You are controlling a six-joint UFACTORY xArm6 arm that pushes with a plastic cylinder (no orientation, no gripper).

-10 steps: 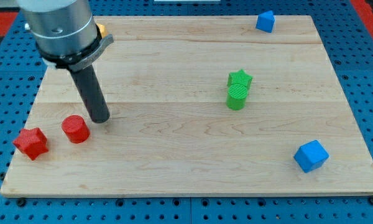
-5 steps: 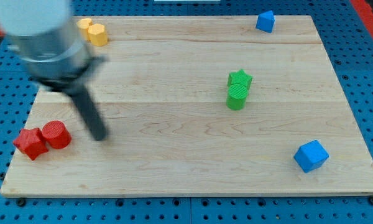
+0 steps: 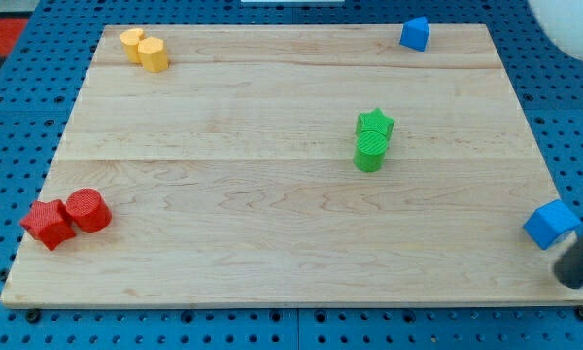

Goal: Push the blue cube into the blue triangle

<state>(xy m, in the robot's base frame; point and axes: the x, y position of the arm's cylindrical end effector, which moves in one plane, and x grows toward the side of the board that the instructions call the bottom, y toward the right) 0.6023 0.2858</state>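
One blue cube [image 3: 551, 225] sits at the board's [image 3: 272, 194] right edge, with my tip [image 3: 570, 281] just below it, at its lower right.
No jaws here, only a bare rod holding nothing; a small gap parts it from the cube. Up and left in the view from my tip, well apart, the blue triangle [image 3: 415, 34] rests at the top edge. Leftward stand a green star [image 3: 375, 122] and green cylinder [image 3: 370, 152], touching.

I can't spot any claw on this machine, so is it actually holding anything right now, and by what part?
Nothing is held. My tip only pushes; it sits just below and right of the blue cube at the board's right edge, with a small gap between them.
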